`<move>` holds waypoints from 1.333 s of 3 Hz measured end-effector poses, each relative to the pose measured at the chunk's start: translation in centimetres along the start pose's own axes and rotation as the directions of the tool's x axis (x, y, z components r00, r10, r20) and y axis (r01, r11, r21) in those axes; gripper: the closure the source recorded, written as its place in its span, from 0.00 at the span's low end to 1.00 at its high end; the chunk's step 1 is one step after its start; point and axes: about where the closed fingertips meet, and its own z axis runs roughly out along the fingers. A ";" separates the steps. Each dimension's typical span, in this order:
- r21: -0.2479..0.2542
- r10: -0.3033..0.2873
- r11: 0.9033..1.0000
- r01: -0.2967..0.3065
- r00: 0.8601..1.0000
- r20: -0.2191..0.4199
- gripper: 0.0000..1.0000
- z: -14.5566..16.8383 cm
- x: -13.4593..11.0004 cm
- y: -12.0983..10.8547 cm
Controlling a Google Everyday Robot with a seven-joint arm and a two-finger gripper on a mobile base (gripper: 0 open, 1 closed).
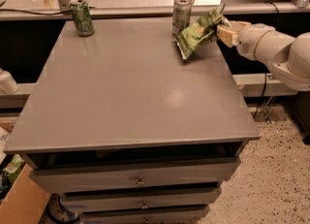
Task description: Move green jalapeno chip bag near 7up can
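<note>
The cream two-finger gripper [222, 26], reaching in from the right of the slim silver-green 7up can [181, 15], clamps the upper end of the crinkly green jalapeno chip bag [196, 36], whose long axis slants down-left, just beside that can (probably only the set-down remains).

Single view, one camera: set high before the near edge of the surface [121, 102], facing down and across toward the far edge. Medium range; all four corners in frame, drawers [140, 177] below, floor [281, 169] at right. Claw [224, 26] over the far right corner, clamped on the green jalapeno chip bag [196, 35]
</note>
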 end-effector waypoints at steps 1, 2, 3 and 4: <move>0.013 -0.014 1.000 0.015 0.997 -0.071 1.00 2.2 2.0 -2.0; 0.017 -0.035 0.999 0.038 0.988 -0.153 1.00 3.6 3.9 -3.4; 0.000 -0.071 0.997 0.073 0.970 -0.232 0.82 4.6 5.0 -3.7; -0.043 -0.121 0.993 0.113 0.942 -0.314 0.58 5.6 5.7 -3.3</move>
